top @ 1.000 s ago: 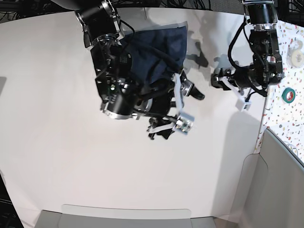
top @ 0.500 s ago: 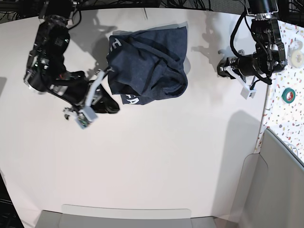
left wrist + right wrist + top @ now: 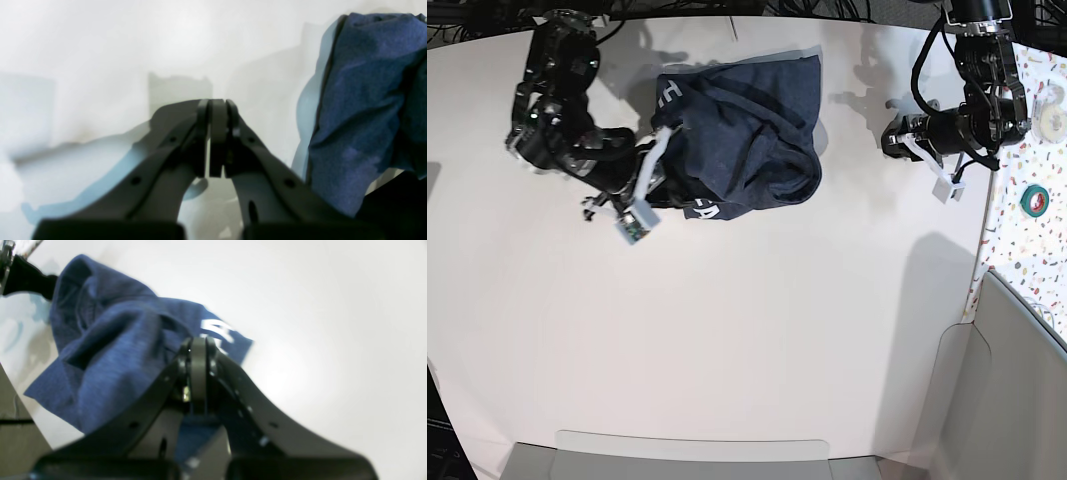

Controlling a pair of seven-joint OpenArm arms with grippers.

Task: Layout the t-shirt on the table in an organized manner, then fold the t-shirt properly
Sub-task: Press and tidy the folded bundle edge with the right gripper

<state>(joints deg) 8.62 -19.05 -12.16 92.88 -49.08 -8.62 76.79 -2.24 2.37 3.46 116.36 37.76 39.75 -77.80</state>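
Observation:
The dark navy t-shirt (image 3: 742, 140) lies crumpled at the far middle of the white table (image 3: 777, 330), with white letters (image 3: 702, 210) showing at its near edge. My right gripper (image 3: 672, 190) is shut at the shirt's near left edge. In the right wrist view its closed fingertips (image 3: 196, 350) stand in front of the t-shirt (image 3: 110, 350), with no cloth seen between them. My left gripper (image 3: 889, 138) is shut and empty, apart from the shirt on its left. The left wrist view shows its closed tips (image 3: 217, 106) over bare table, with the t-shirt (image 3: 360, 110) to one side.
A speckled white surface (image 3: 1037, 250) runs along the right edge, carrying a green tape roll (image 3: 1033, 198) and a pale roll (image 3: 1052, 110). Grey panels stand at the near right (image 3: 1007, 400) and along the near edge (image 3: 697, 455).
My right arm lifted off the t-shirt, swung out left, then came back to its near left edge. Both grippers went from open to shut. The left gripper shifted slightly toward the far edge.

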